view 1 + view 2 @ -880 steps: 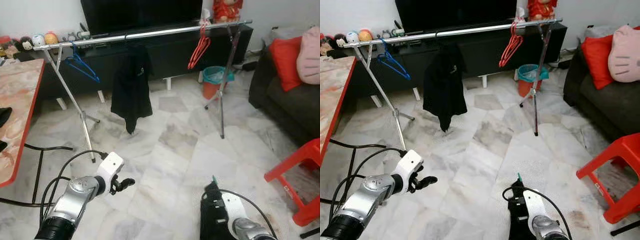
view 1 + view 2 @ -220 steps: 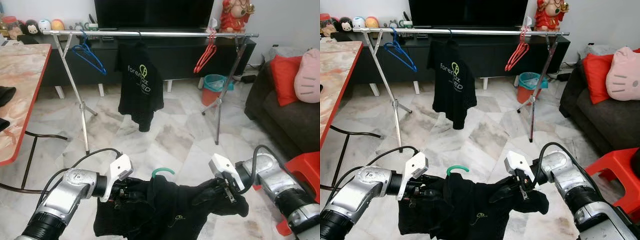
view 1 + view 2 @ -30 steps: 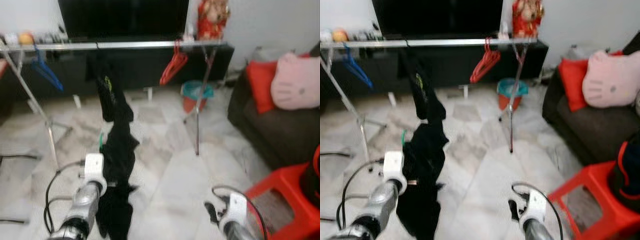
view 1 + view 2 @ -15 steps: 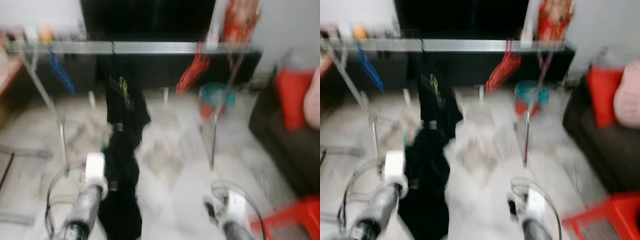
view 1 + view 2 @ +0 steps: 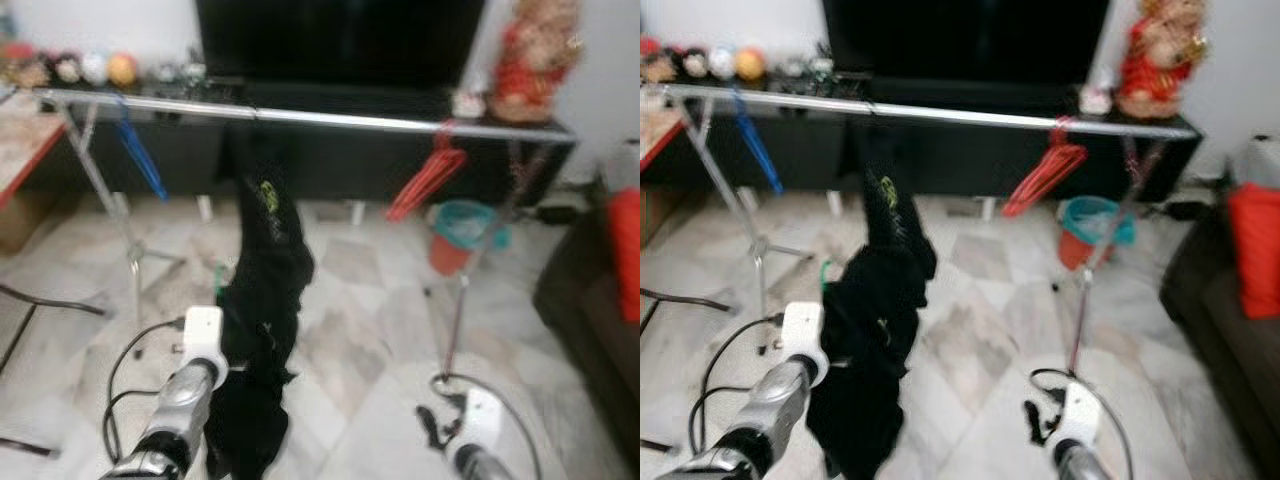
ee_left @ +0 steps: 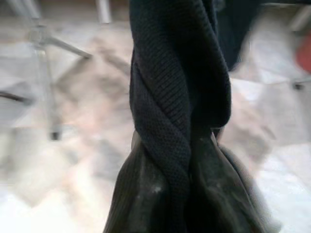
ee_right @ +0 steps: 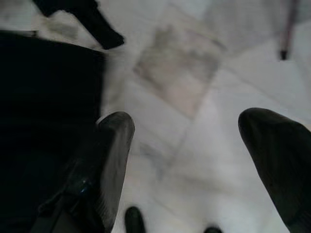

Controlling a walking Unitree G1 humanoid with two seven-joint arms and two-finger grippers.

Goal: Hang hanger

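A black shirt (image 5: 252, 385) on a green hanger, whose hook (image 5: 218, 276) pokes out above the cloth, hangs bunched from my left gripper (image 5: 228, 368), which is shut on it at lower left. In the left wrist view the twisted black cloth (image 6: 177, 121) sits between the fingers. Ahead stands a silver clothes rail (image 5: 330, 118). It carries another black shirt (image 5: 268, 205), a blue hanger (image 5: 137, 158) and red hangers (image 5: 430, 182). My right gripper (image 7: 194, 133) hangs low at the right, open over the marble floor, with nothing between its fingers (image 7: 109, 145).
A black TV cabinet (image 5: 340, 150) stands behind the rail. A teal and orange bin (image 5: 466, 228) sits near the rail's right leg (image 5: 455, 300). A dark sofa with a red cushion (image 5: 626, 250) is at the right, a red-edged table (image 5: 18, 160) at the left.
The whole picture has shifted right and grown sharper, so the camera has turned left. My left gripper still holds the black shirt; the right arm still hangs low.
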